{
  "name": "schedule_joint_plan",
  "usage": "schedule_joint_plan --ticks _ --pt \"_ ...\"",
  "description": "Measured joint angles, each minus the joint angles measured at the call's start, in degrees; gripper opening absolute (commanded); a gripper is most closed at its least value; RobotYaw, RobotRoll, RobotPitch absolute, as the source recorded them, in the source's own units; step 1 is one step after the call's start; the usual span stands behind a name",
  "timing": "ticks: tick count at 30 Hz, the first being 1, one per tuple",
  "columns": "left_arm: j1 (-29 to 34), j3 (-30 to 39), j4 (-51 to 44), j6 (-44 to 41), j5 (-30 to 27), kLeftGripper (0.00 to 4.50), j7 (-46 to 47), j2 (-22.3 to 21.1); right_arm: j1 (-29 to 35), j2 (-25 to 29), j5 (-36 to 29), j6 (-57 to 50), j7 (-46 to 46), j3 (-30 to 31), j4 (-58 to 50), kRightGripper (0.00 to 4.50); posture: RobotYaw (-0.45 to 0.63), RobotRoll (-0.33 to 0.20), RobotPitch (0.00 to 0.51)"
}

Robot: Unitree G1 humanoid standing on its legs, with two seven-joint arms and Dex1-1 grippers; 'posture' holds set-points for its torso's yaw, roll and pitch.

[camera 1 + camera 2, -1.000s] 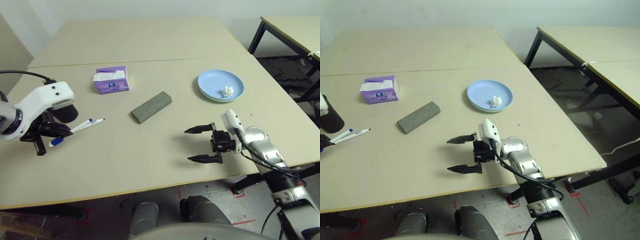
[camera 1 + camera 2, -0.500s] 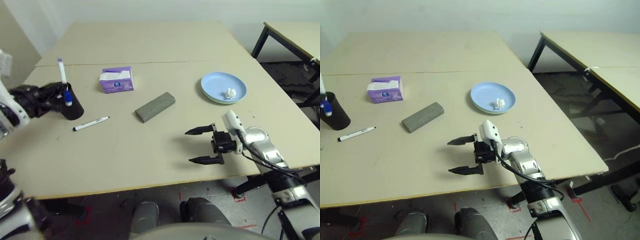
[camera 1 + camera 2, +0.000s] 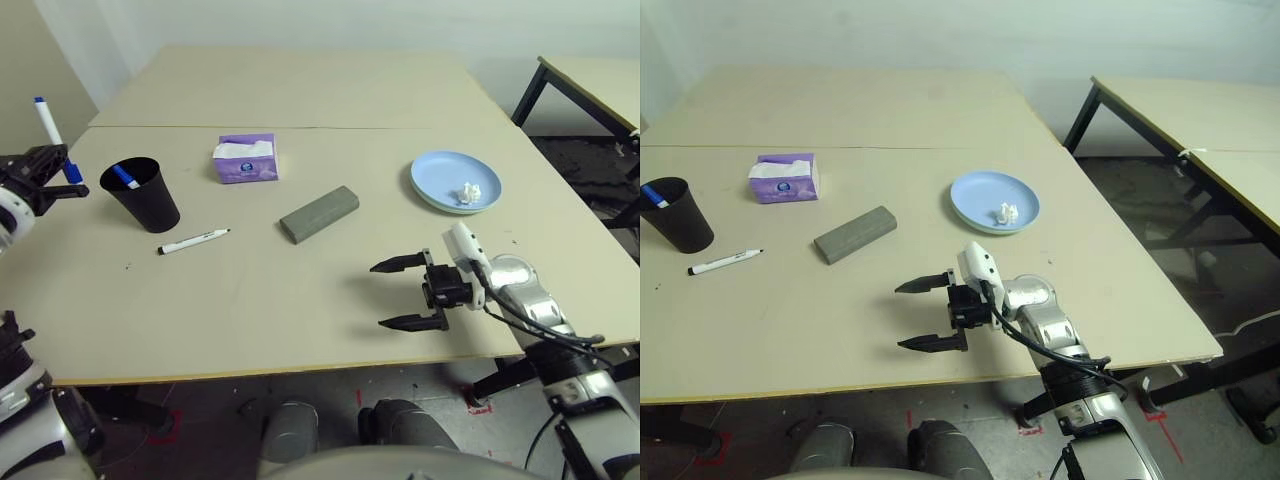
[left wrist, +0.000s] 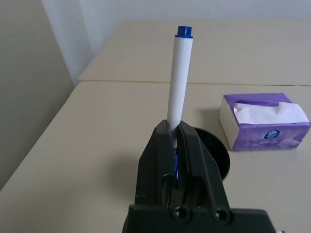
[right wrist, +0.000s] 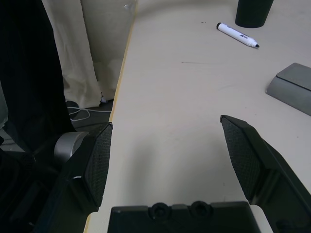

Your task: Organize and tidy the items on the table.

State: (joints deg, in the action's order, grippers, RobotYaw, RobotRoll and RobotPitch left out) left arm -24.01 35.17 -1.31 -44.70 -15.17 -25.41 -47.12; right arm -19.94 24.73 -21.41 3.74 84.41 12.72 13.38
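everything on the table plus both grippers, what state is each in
left gripper: fingers shut on the blue-capped marker
blue-capped marker: held upright, slightly tilted
cup: on its base, mouth up, something blue inside
black-ended marker: lying flat, writing tip bare
tissue box: tissue showing at top
glasses case: closed
blue plate: stacked on another, holding crumpled paper
crumpled paper: balled up
right gripper: fingers open, empty

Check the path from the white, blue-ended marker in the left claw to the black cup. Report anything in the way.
Nothing visible stands between the white, blue-ended marker and the black cup; a blue-ended item already leans in the cup's mouth.
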Motion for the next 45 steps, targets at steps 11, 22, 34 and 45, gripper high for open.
schedule_joint_plan --ticks 11,22,34,45 --pt "-6.07 -5.05 13.72 15.02 2.06 0.02 2.23 0.15 1.34 0.23 -1.40 -4.23 -3.84 -0.78 -4.39 4.50 0.06 0.000 0.071" --pt "-4.83 -5.13 17.29 21.42 1.77 0.02 3.68 3.30 1.20 -0.96 -5.68 -15.31 -10.60 -3.35 -8.00 4.50 0.07 0.000 0.074" --pt "-4.77 -7.11 17.05 23.73 0.97 0.02 4.65 6.65 1.94 -0.80 -7.74 -19.40 -12.43 -4.81 -11.05 4.50 0.05 0.000 0.076" --pt "-3.92 -7.19 17.27 25.23 0.99 1.92 5.70 7.62 2.28 -0.45 -7.75 -19.82 -12.96 -4.95 -12.51 4.50 0.04 0.000 0.080"
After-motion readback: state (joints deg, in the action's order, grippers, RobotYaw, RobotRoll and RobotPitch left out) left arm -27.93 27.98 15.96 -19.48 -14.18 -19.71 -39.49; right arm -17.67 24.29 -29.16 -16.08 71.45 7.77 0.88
